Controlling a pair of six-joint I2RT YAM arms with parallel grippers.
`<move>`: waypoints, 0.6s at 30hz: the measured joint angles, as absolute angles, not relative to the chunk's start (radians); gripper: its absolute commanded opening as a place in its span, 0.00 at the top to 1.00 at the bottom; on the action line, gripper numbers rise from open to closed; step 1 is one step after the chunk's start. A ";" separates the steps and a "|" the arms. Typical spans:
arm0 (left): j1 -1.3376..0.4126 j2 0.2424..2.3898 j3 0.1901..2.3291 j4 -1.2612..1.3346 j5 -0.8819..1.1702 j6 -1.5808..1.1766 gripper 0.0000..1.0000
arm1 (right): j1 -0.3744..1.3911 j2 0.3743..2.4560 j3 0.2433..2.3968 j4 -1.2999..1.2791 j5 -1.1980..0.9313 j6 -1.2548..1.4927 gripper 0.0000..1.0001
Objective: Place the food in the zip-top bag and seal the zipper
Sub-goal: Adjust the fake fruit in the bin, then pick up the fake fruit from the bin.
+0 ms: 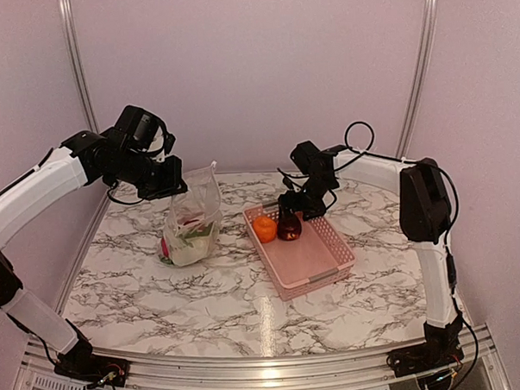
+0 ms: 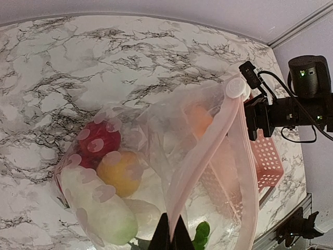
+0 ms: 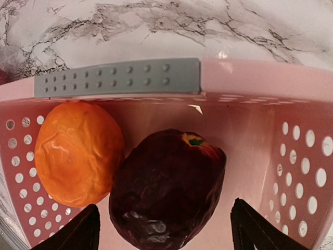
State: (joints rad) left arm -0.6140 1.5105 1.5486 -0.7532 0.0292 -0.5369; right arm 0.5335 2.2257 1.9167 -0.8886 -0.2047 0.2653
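Observation:
The clear zip-top bag point(image 1: 194, 217) stands on the marble table, and my left gripper point(image 1: 175, 187) is shut on its mouth edge and holds it up. In the left wrist view the fingers point(image 2: 165, 235) pinch the zipper strip point(image 2: 208, 140). A red fruit point(image 2: 99, 140), a yellow one point(image 2: 120, 171) and a pale green one point(image 2: 99, 208) lie inside the bag. My right gripper point(image 1: 292, 213) is open, low in the pink basket, and its jaws straddle a dark purple fruit point(image 3: 166, 187) without touching it. An orange fruit point(image 3: 78, 153) lies beside it on the left.
The pink slatted basket point(image 1: 319, 257) lies right of the bag, with a grey handle point(image 3: 119, 78) on its far wall. Purple walls and metal rails close in the table at the back and sides. The right arm point(image 2: 296, 112) shows beyond the bag.

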 measured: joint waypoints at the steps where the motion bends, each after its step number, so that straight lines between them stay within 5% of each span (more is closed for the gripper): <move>1: -0.614 1.510 1.546 -0.753 0.030 -0.538 1.00 | 0.533 2.228 1.917 -0.886 -0.206 0.268 0.17; 18: -0.614 1.502 1.522 -0.754 0.044 -0.542 1.00 | 0.533 2.249 1.877 -0.826 -0.227 0.332 0.36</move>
State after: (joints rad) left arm -0.6140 1.5021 1.5215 -0.7536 0.0444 -0.5423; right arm 0.5335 2.2486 1.8774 -0.8265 -0.2268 0.3321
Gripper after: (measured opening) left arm 0.009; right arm 0.675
